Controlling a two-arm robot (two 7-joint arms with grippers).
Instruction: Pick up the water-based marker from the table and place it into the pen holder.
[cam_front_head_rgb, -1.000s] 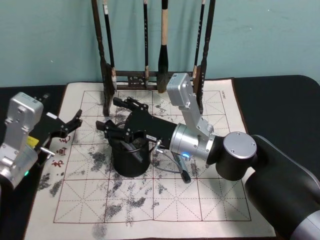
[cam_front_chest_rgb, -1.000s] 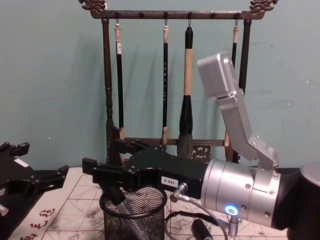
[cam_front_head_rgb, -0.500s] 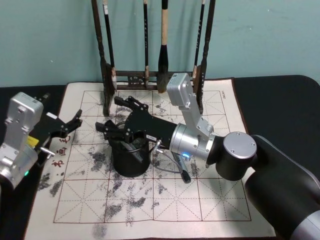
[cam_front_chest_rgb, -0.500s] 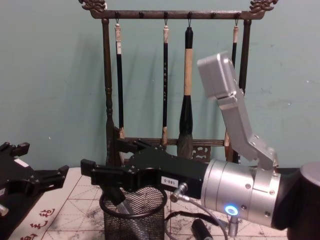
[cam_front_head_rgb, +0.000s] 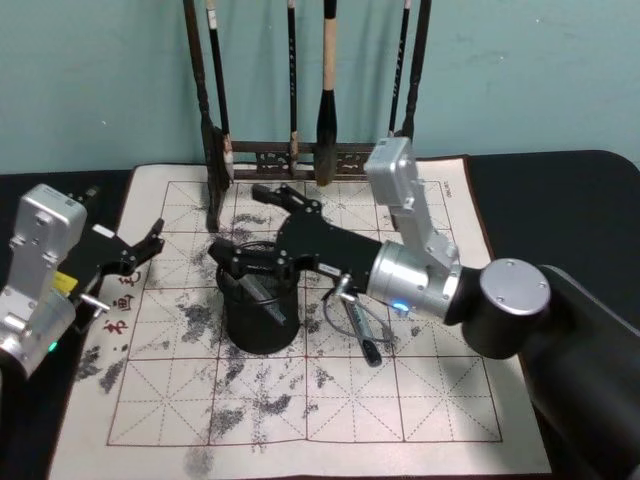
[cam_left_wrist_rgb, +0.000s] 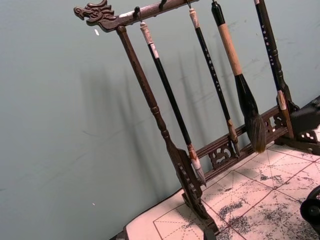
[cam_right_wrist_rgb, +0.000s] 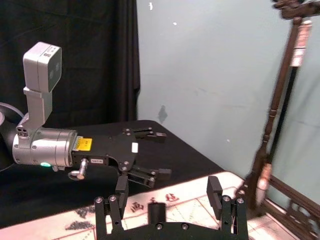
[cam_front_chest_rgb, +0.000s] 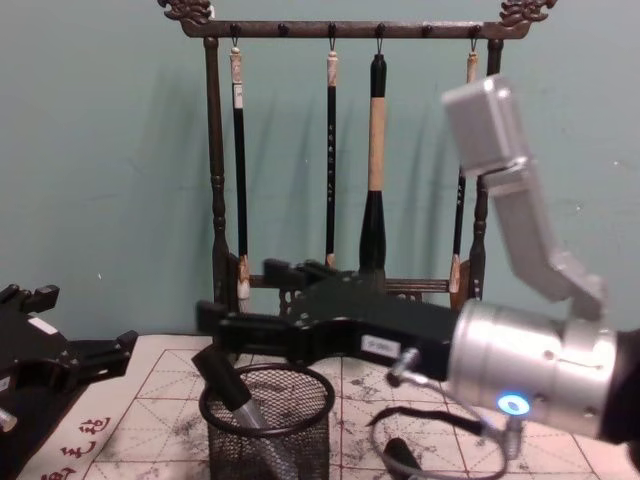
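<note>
The pen holder (cam_front_head_rgb: 258, 318) (cam_front_chest_rgb: 266, 428), a black wire-mesh cup, stands on the ink-stained paper mat. The water-based marker (cam_front_head_rgb: 264, 290) (cam_front_chest_rgb: 224, 384), grey with a dark cap, leans inside it with its cap just over the rim. My right gripper (cam_front_head_rgb: 258, 228) (cam_front_chest_rgb: 248, 296) hovers open just above and behind the holder's rim, touching nothing; its fingers (cam_right_wrist_rgb: 221, 202) stand wide apart in the right wrist view. My left gripper (cam_front_head_rgb: 138, 250) (cam_front_chest_rgb: 88, 360) (cam_right_wrist_rgb: 145, 161) is parked open at the mat's left edge.
The tall dark wooden rack (cam_front_head_rgb: 300, 150) (cam_front_chest_rgb: 340, 150) (cam_left_wrist_rgb: 190, 165) with hanging brushes stands behind the holder. A second marker, grey with a dark cap (cam_front_head_rgb: 366, 342) (cam_front_chest_rgb: 398, 456), lies on the mat (cam_front_head_rgb: 300, 420) right of the holder.
My right arm has drawn back to the right, taking its open gripper partly off the holder. The marker stays leaning in the cup. The left arm has not moved.
</note>
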